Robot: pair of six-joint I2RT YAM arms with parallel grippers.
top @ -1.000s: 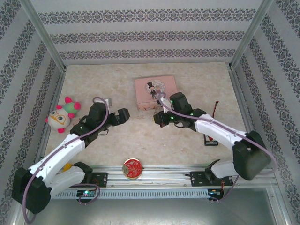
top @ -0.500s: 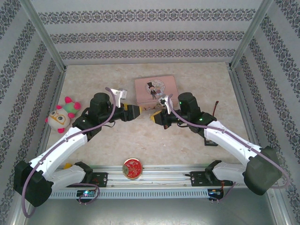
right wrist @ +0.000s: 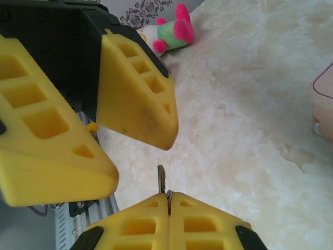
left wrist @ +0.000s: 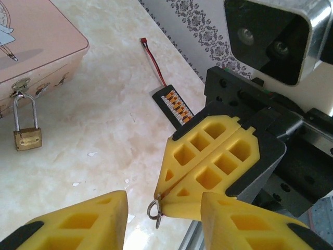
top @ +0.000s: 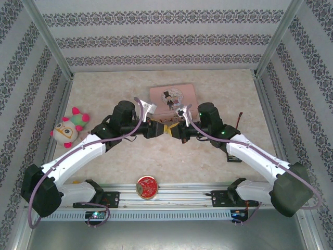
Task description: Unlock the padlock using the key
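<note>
The small brass padlock (left wrist: 27, 136) hangs by its silvery shackle from the latch of the pink tin box (left wrist: 36, 41), resting on the table. My right gripper (right wrist: 168, 200) is shut on the key (right wrist: 162, 179), whose blade and ring (left wrist: 154, 211) stick out past its yellow fingertips. My left gripper (left wrist: 164, 219) is open, its two yellow fingers (right wrist: 138, 94) standing on either side of the key without touching it. Seen from above, the two grippers (top: 165, 129) meet tip to tip above the table, just in front of the pink box (top: 173, 99).
A plush toy (top: 69, 128) lies at the left. A round red-gold tin (top: 147, 186) sits by the near rail. A black connector board (left wrist: 174, 101) with a red wire lies on the right. Patterned walls enclose the table.
My left arm has swung right until its fingers flank the key, and its jaws have narrowed. The right gripper shifted slightly, then held still with the key.
</note>
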